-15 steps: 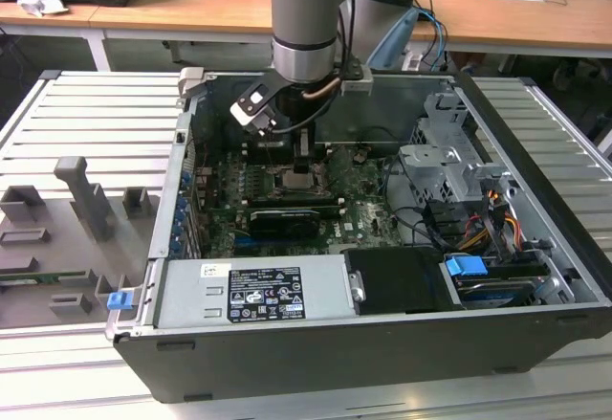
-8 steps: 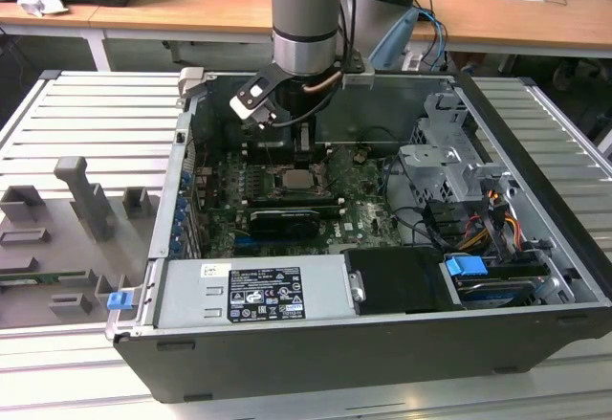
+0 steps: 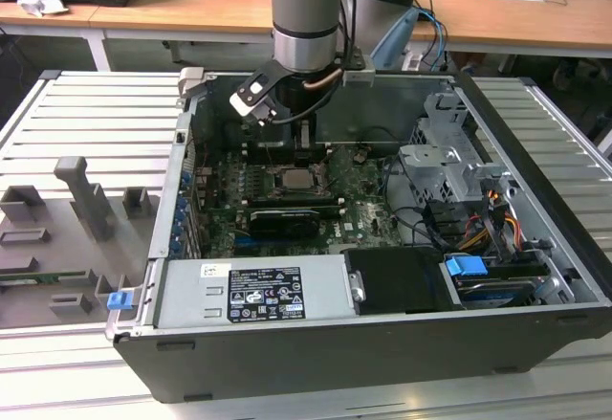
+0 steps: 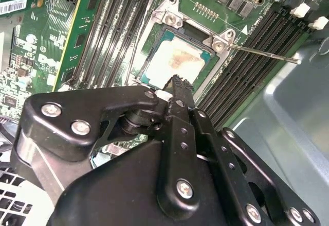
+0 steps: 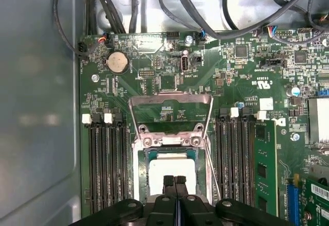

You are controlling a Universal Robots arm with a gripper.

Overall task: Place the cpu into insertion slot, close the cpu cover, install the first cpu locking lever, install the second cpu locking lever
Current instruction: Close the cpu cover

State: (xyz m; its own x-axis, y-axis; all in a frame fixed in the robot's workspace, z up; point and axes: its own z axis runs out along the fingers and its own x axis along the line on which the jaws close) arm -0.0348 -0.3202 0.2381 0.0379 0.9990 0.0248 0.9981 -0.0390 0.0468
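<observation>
1. First wrist view: the cpu [image 5: 172, 165] lies flat in the socket of the green motherboard [image 5: 241, 82], pale top up, so I judge that the placing is done.
2. The gripper [image 5: 175, 179] hangs over 1 edge of the chip. Its 2 jaws are pressed together and hold nothing. I cannot tell if they touch the chip. Closed jaws probably make 1 narrow tip for pushing.
3. The cpu cover [image 5: 169, 100] is folded back, away from the socket, and the board shows through its square opening. It is not yet closed, which leaves the socket open from above.
4. In the second wrist view, 1 thin locking lever [image 4: 262, 52] sticks out free beside the socket, unlatched, probably so that the cover can move.
5. In the exterior view, the silver power supply box [image 3: 191, 296] carries a black label [image 3: 263, 291] with white print. The motherboard has small white lettering too.
</observation>
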